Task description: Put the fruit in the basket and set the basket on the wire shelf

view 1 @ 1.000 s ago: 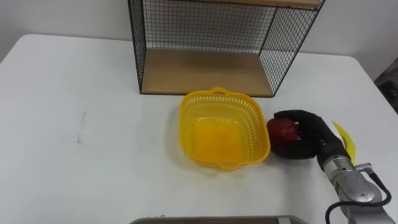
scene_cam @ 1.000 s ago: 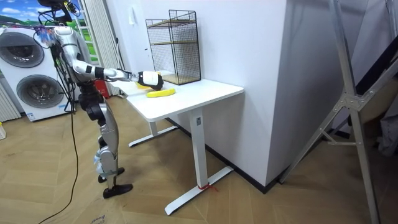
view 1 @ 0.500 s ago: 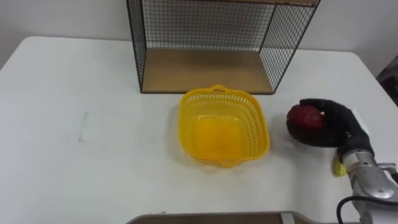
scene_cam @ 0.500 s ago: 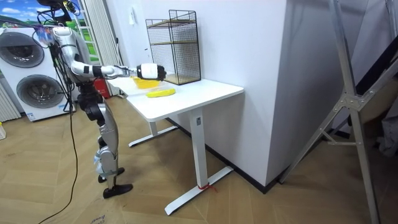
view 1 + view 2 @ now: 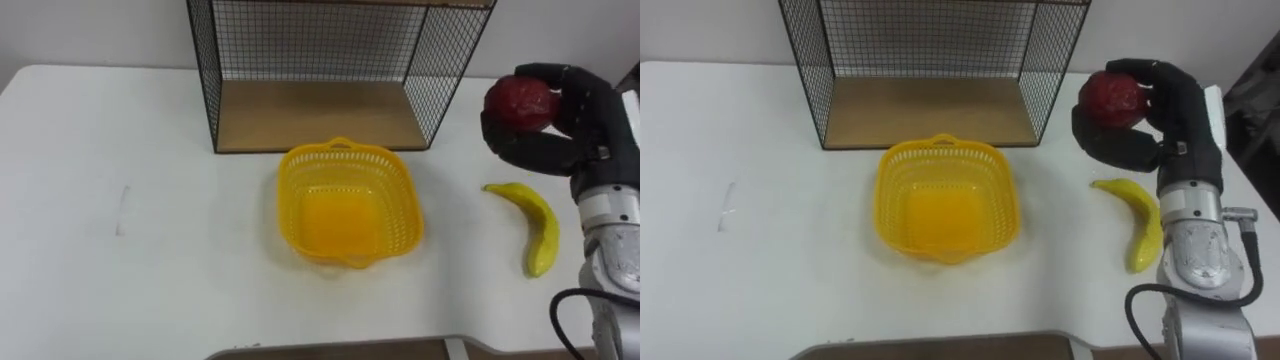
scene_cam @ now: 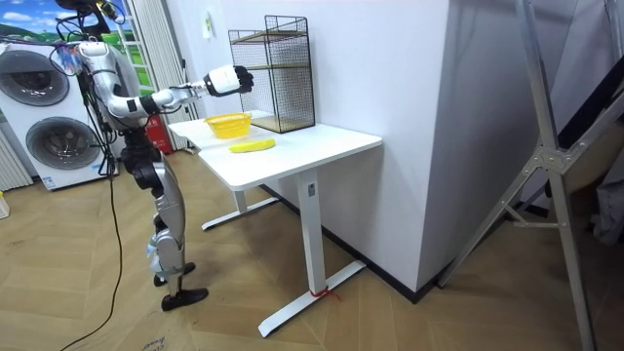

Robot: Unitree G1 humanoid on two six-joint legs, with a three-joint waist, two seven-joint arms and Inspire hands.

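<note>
My right hand (image 5: 560, 130) (image 5: 1150, 125) is raised well above the white table at the right, its fingers curled round a dark red apple (image 5: 520, 100) (image 5: 1110, 97). In the room view that right hand (image 6: 229, 80) is held up high beside the wire shelf. An empty yellow basket (image 5: 345, 205) (image 5: 945, 200) stands on the table in front of the black wire shelf (image 5: 335, 70) (image 5: 930, 65). A yellow banana (image 5: 535, 225) (image 5: 1137, 220) lies on the table to the basket's right, below the raised hand.
The white table (image 5: 120, 250) has bare room to the basket's left. The shelf's wooden bottom board (image 5: 315, 115) is bare. In the room view I stand at the table's end, with washing machines (image 6: 44, 107) behind me.
My right hand has lifted the apple from the table beside the basket up and to the right. The banana, partly hidden under the hand and wrist before, now shows whole.
</note>
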